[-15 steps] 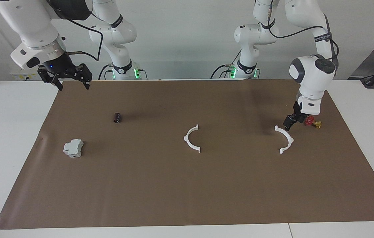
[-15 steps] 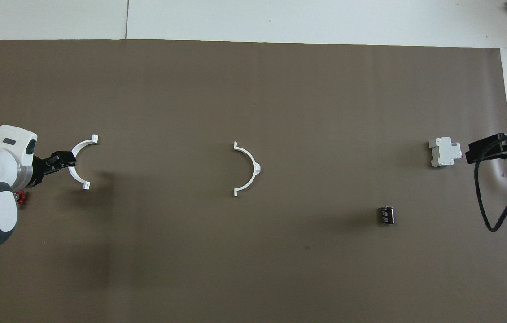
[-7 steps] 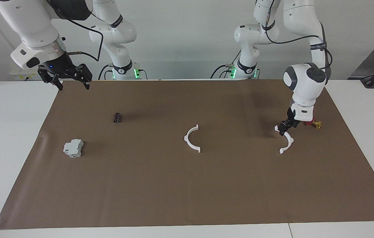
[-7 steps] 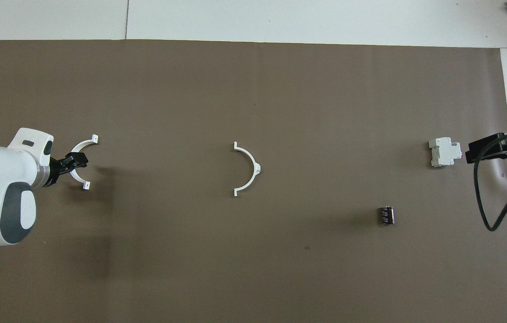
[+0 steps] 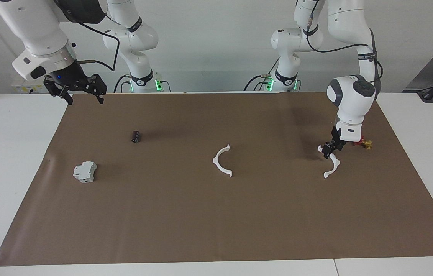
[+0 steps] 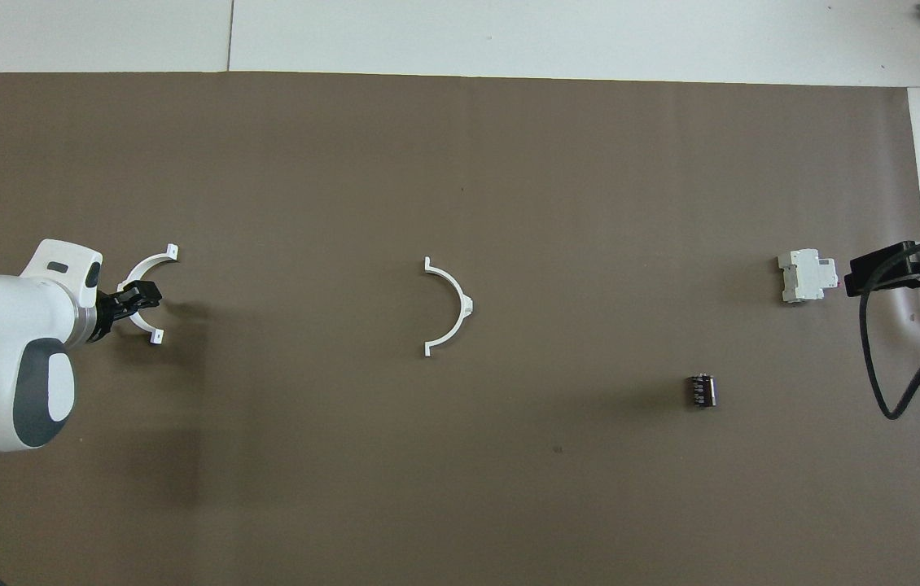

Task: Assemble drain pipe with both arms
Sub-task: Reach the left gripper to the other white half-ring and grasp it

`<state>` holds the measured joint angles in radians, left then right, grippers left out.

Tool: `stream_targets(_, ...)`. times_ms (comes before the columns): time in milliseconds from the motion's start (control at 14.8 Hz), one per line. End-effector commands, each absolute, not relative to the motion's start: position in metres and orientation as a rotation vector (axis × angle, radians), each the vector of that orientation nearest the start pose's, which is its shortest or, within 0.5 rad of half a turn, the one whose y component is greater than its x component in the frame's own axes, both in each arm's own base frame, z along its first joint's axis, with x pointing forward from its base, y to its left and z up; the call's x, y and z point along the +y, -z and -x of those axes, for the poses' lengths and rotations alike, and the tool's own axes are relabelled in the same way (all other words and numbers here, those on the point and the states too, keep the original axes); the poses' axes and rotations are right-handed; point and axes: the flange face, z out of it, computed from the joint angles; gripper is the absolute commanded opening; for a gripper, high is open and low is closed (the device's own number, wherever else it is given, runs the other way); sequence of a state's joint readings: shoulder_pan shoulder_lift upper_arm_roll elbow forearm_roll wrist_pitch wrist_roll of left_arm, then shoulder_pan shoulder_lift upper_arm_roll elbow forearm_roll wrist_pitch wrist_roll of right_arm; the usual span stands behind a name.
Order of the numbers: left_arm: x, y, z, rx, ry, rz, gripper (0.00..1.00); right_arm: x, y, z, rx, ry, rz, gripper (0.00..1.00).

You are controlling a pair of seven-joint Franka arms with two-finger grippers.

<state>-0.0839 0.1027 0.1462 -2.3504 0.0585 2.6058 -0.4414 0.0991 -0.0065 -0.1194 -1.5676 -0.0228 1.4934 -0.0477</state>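
The drain pipe lies as two white half-ring arcs on the brown mat (image 5: pixel 216 222). One arc (image 5: pixel 220 163) (image 6: pixel 452 285) rests at the mat's middle, untouched. The other arc (image 5: pixel 332 168) (image 6: pixel 152 260) lies toward the left arm's end. My left gripper (image 5: pixel 328 152) (image 6: pixel 141 294) is down at this arc's mid-curve and hides that part; I cannot see whether it grips the arc. My right gripper (image 5: pixel 84 100) (image 6: pixel 855 277) hangs open and empty, raised over the mat's edge at the right arm's end.
A grey-white box (image 5: pixel 85 171) (image 6: pixel 806 275) and a small black cylinder (image 5: pixel 135 136) (image 6: pixel 702 389) lie toward the right arm's end. A small red and yellow part (image 5: pixel 363 143) sits just beside the left gripper.
The left gripper has moved from beside the arc onto its mid-curve and come lower. The right arm has not moved.
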Motion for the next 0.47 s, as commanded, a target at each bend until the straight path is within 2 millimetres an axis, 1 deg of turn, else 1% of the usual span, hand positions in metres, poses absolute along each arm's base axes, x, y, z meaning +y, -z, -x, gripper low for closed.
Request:
stream_targets(0,0.0334,-0.2915,-0.5229,-0.7,0.262,3.036,0.85,-0.0132,-0.6238,-0.542,-0.012,-0.127,3.162,1.0)
stream_targets(135,0.0334,-0.292,-0.5234,-0.702,0.264,3.036,0.85,-0.0132,-0.6238,-0.542,-0.015,-0.127,3.162,1.0)
stream_targets(337,0.031,-0.2913,-0.5235,-0.695,0.262,3.038,0.65,-0.0132,-0.6238,-0.542,-0.015,-0.127,3.162,1.0)
stream_targets(404,0.0295,-0.2917,-0.524,-0.691,0.262,3.039,0.61,-0.0132,-0.6238,-0.542,-0.015,-0.127,3.162,1.0)
